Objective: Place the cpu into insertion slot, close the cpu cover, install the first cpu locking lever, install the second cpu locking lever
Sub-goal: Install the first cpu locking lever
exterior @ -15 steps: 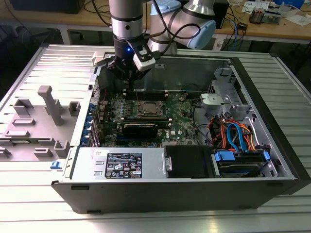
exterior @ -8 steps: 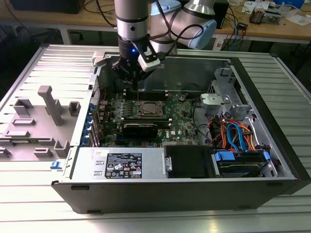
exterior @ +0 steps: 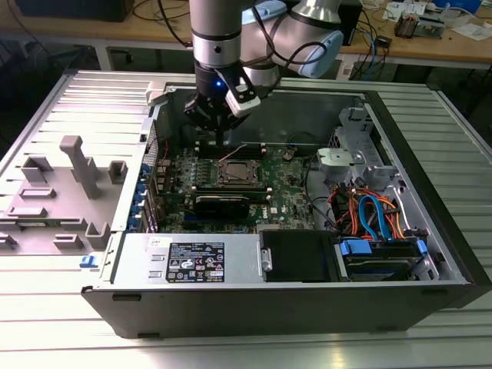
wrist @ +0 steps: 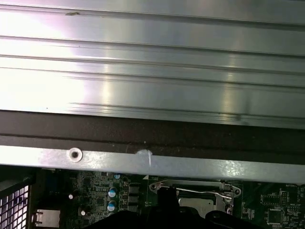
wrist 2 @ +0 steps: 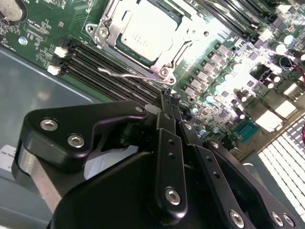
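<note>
— While your black claw (exterior: pixel 220 141) hangs clenched, where is the small silvery-grey square chip (wrist 2: pixel 143 33)?
— You see it seated in the silver-rimmed square socket (wrist 2: pixel 158 71), under the thin silvery frame plate (wrist 2: pixel 187 29), just on the claw's near side.

The cpu (wrist 2: pixel 143 31) has a smooth metal top, silver-grey and satin. The cover (wrist 2: pixel 107 26) around it is bright bare metal, and the lever (wrist 2: pixel 125 74) is a thin shiny wire. The board (wrist 2: pixel 43 28) is green and slightly glossy. The gripper (wrist 2: pixel 170 99) is matt black with shiny steel screws. The case (exterior: pixel 254 307) is dark matt sheet metal. The desk (exterior: pixel 61 323) is ribbed metal, smooth and reflecting. The holders (exterior: pixel 81 165) look like matt grey plastic.
</note>
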### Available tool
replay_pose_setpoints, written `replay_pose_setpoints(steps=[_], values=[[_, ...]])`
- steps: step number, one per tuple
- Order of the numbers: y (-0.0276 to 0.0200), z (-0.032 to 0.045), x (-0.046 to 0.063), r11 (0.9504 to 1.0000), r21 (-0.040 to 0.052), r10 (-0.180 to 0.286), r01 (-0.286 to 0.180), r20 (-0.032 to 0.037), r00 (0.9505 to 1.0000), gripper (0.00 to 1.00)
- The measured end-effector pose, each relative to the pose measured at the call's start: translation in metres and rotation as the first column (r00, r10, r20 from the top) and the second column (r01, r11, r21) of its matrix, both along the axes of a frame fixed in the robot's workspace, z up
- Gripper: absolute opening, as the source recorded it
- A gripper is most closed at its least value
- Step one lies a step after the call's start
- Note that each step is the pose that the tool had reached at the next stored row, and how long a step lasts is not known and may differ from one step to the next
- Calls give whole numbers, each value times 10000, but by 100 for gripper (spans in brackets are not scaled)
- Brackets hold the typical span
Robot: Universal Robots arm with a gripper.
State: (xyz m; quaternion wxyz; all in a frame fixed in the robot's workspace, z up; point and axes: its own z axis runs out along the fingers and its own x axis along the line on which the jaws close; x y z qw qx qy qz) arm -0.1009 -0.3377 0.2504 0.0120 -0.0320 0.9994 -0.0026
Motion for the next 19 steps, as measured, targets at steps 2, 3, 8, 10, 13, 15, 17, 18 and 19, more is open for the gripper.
replay_pose_setpoints(steps=[2, 3, 8, 10, 13, 15, 17, 18, 19], values=[[0, -7, 2, 10000, -5, -2, 2, 12, 10000, 11], [0, -7, 2, 10000, -9, -1, 1, 13, 10000, 11], [0, -9, 3, 10000, -7, -1, 1, 30, 10000, 11], [0, -9, 3, 10000, -7, -1, 1, 31, 10000, 11], [0, -9, 3, 10000, -8, -1, 1, 34, 10000, 11], [0, -9, 3, 10000, -7, -1, 1, 35, 10000, 11], [1, -18, 9, 10000, -6, -2, 2, 35, 10000, 11], [0, -29, 29, 10000, -5, -1, 1, 36, 10000, 11], [0, -35, 31, 10000, -6, -1, 1, 37, 10000, 11]])
